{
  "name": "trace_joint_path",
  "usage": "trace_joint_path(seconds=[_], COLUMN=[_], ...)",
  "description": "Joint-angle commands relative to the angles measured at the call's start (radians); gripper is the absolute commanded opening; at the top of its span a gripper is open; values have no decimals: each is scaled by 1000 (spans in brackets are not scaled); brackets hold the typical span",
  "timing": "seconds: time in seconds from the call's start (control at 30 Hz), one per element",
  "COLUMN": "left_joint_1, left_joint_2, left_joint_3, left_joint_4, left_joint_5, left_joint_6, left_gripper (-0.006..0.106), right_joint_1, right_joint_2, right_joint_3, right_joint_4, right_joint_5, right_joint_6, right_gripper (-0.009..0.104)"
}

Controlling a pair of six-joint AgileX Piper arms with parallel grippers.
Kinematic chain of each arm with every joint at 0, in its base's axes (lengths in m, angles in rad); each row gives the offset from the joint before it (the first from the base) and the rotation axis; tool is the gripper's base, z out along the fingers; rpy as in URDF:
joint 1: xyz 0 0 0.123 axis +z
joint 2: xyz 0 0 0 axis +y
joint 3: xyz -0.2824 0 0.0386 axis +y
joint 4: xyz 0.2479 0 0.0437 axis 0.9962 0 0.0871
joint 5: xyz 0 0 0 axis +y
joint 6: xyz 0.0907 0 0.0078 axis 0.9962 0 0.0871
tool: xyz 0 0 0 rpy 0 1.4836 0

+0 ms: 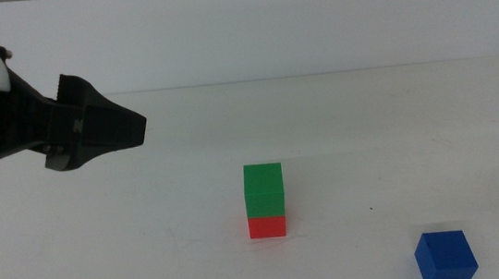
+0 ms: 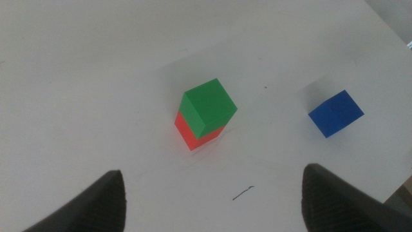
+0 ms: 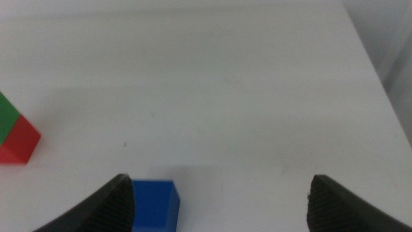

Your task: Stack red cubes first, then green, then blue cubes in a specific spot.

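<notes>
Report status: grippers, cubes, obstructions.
Left gripper open, raised left of stack. Right gripper open, raised away from blue cube. Green cube on red cube. Nothing blocking.

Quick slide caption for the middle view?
Green cube stacked on red cube; blue cube apart, unstacked; left end effector raised aside.

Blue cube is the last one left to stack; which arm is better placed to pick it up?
Probably the right. The blue cube lies on the table's right, though the open right gripper is raised well away from it. The left gripper, also open, hangs high at the table's left, beyond the green cube stacked on the red cube.
</notes>
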Motion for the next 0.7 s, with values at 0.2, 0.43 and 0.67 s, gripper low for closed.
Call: trace_joint_path(seconds=[0.2,0.43,0.67], left_joint_1=[1,1,1], left_joint_2=[-18,-18,-18], left_joint_3=[-26,-26,-26], left_joint_4=[-41,-41,-41], left_joint_5=[-49,-49,-49], left_joint_6=[-3,-3,-3], left_gripper=[94,94,94], right_joint_1=[33,258,383], right_joint_2=[372,635,781], right_joint_3=[-414,-599,-606], right_joint_4=[-22,-134,-146], right_joint_5=[393,608,575], right_joint_6=[58,347,469], right_gripper=[80,80,80])
